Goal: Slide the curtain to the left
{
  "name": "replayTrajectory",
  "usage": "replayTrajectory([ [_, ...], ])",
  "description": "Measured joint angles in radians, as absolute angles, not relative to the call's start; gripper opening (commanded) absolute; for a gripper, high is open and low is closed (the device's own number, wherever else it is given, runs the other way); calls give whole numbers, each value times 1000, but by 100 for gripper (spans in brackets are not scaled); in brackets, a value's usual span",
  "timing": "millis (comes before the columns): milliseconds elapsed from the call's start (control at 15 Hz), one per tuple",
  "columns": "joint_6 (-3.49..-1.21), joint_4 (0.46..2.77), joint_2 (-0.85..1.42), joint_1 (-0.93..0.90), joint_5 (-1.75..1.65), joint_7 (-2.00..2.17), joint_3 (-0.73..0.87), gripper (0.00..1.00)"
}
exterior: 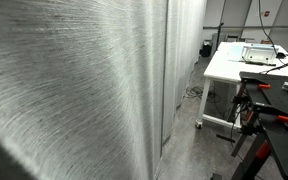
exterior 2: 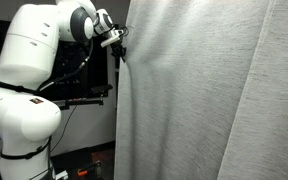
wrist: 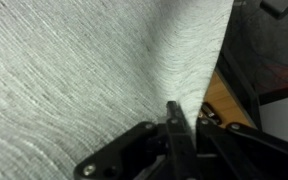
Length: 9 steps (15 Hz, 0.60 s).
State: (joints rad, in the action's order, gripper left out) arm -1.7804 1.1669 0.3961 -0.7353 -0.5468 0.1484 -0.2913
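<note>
The curtain is light grey-white pleated fabric that hangs to the floor and fills most of both exterior views. My gripper is at the curtain's left edge, high up, at the end of the white arm. In the wrist view the curtain fills the frame and its edge runs down into my black jaws. The jaws are shut on the curtain's edge fabric.
A white table with a device and cables stands to the right of the curtain in an exterior view. A black stand with red clamps is at the right. A dark monitor and frame sit behind the arm.
</note>
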Motion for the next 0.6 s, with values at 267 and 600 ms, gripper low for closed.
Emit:
replayTrajectory([
  [267, -1770, 1176, 386, -704, -537, 139, -270, 73],
  [600, -1774, 1179, 358, -516, -464, -20, -213, 100],
])
